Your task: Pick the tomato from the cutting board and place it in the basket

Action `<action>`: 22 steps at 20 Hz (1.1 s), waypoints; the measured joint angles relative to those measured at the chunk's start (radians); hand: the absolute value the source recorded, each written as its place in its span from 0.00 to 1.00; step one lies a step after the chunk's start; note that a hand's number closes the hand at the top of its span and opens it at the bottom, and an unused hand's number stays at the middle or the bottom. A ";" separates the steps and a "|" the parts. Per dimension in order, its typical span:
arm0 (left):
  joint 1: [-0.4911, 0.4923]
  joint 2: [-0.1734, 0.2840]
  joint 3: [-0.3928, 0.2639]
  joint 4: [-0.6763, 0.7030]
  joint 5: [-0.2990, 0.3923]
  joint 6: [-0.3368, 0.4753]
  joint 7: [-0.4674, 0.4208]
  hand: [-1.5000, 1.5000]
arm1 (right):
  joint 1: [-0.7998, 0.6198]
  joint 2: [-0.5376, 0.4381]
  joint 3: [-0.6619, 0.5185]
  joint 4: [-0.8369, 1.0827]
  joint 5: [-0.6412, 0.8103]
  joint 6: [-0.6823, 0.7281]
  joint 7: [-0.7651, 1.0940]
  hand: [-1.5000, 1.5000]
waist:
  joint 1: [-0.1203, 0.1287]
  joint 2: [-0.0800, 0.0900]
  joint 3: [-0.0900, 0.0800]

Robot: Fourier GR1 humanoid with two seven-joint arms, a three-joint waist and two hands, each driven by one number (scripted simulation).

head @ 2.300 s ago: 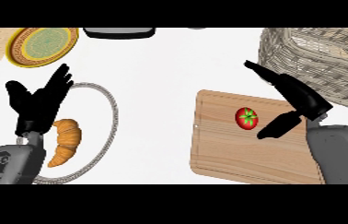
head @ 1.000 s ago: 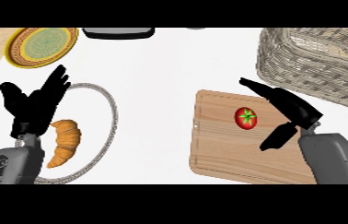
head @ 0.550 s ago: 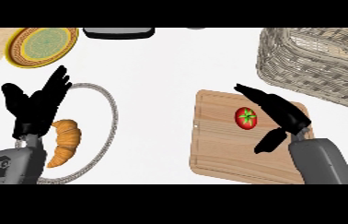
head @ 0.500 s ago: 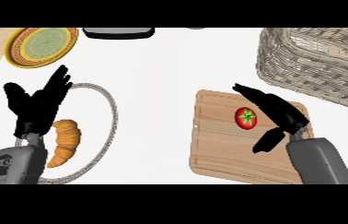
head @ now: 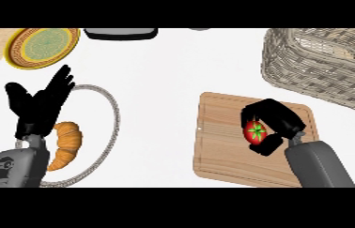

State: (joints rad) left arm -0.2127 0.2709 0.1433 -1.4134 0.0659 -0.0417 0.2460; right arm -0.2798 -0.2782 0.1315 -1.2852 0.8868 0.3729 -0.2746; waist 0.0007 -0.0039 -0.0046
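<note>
We see right robot hand [head: 276, 123] curled round red tomato [head: 255, 132] on wooden cutting board [head: 222, 147], apparently unlifted; left robot hand [head: 40, 102] open.

The right hand [head: 276, 124], which hung open beside the tomato [head: 255, 131] a moment ago, has slid in over the board [head: 220, 147] and curled its fingers and thumb round the tomato.

A plain white counter [head: 173, 77] is filling the view under even light, with a dark appliance's edge [head: 119, 33] showing at 11 o'clock.
</note>
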 measured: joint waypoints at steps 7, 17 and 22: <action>0.024 -0.007 0.014 -0.017 -0.001 -0.016 -0.003 0.50 | -0.008 0.027 0.016 0.015 0.052 -0.012 -0.003 1.00 | -0.001 -0.003 -0.004; -0.005 -0.011 0.020 0.025 -0.016 -0.002 -0.013 0.50 | 0.194 0.242 0.246 -0.283 0.026 -0.149 0.512 1.00 | -0.011 -0.003 0.001; 0.002 -0.014 0.017 0.022 -0.014 -0.009 -0.016 0.50 | 0.245 0.267 0.371 -0.452 -0.133 -0.327 0.603 1.00 | -0.007 -0.002 0.004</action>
State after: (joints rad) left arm -0.2104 0.2567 0.1608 -1.3910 0.0521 -0.0504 0.2305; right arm -0.0349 -0.0108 0.5026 -1.7374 0.7542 0.0459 0.3281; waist -0.0066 -0.0055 -0.0004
